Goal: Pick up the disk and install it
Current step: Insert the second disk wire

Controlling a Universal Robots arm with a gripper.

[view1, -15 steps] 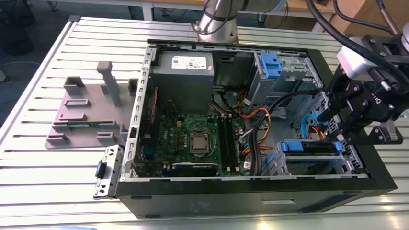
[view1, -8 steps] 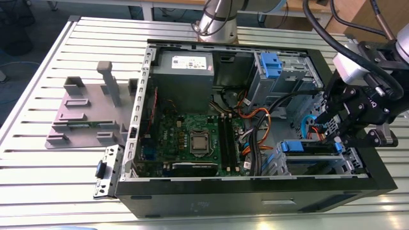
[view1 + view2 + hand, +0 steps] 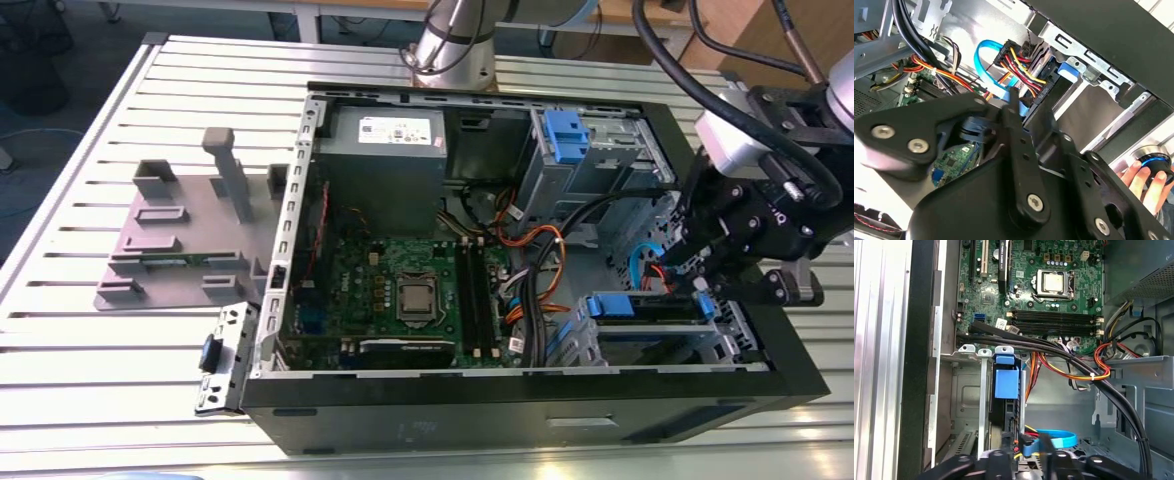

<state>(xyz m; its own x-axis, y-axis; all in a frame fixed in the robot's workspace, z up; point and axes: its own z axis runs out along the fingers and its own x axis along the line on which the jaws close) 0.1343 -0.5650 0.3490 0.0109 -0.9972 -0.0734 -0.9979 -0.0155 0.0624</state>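
Note:
The disk (image 3: 650,306) sits edge-on in the lower drive bay of the open computer case (image 3: 534,410), at the exterior view's right. Its blue bracket tab (image 3: 1005,381) faces the motherboard, and its labelled face is hidden. Red-yellow and blue cables (image 3: 1021,67) run to its rear end. My gripper (image 3: 701,282) hangs just over that rear end, by the case's right wall. In both wrist views the gripper's black body (image 3: 1006,112) (image 3: 1024,462) is in front of the drive and its cables. Whether it touches the drive is hidden.
A second blue-bracketed bay (image 3: 567,130) is at the case's far right, beside the grey power supply (image 3: 384,150). The motherboard (image 3: 400,290) and loose cables (image 3: 534,240) fill the middle. A grey fixture (image 3: 187,240) stands on the slatted table. A person's hand (image 3: 1139,177) rests on a round knob.

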